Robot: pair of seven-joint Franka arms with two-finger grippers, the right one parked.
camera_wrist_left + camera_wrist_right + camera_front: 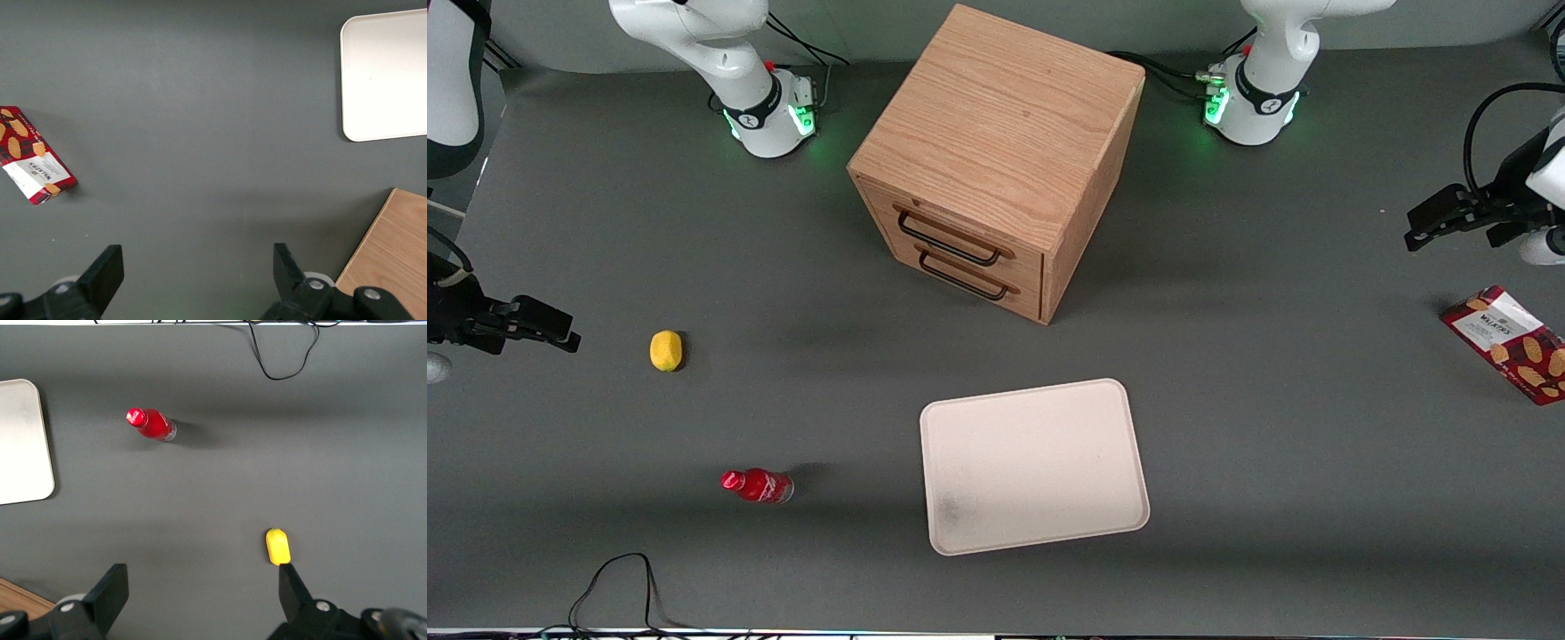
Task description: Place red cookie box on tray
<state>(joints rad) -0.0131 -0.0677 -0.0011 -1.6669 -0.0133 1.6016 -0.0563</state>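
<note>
**End effector open and empty above the tabletop; cookie box untouched**

The end effector (193,270) hangs in the air at the working arm's end of the tabletop (1272,356). Its two black fingers (105,272) stand wide apart, with only bare grey surface showing between them. It holds nothing and touches nothing.

Readable print: the red cookie box (1509,343) carries a white label patch with dark capital lettering that looks like "WALKERS"; smaller lines under it cannot be read. Golden-brown cookie pictures cover the rest of its top face.

The red cookie box lies flat on the tabletop, skewed to the table edges, partly cut off by the edge of the front view. Taking the box as landmark: the end effector is near it, farther from the front camera and raised above the surface, not in contact. In the wrist view the box (31,158) lies off to one side of the fingers, not between them.

The tray (1034,464) lies flat, well apart from the box toward the middle of the tabletop, with a faint grey smudge near one corner. A wooden drawer cabinet (996,160) with two black handles stands farther from the front camera than the tray.
</note>
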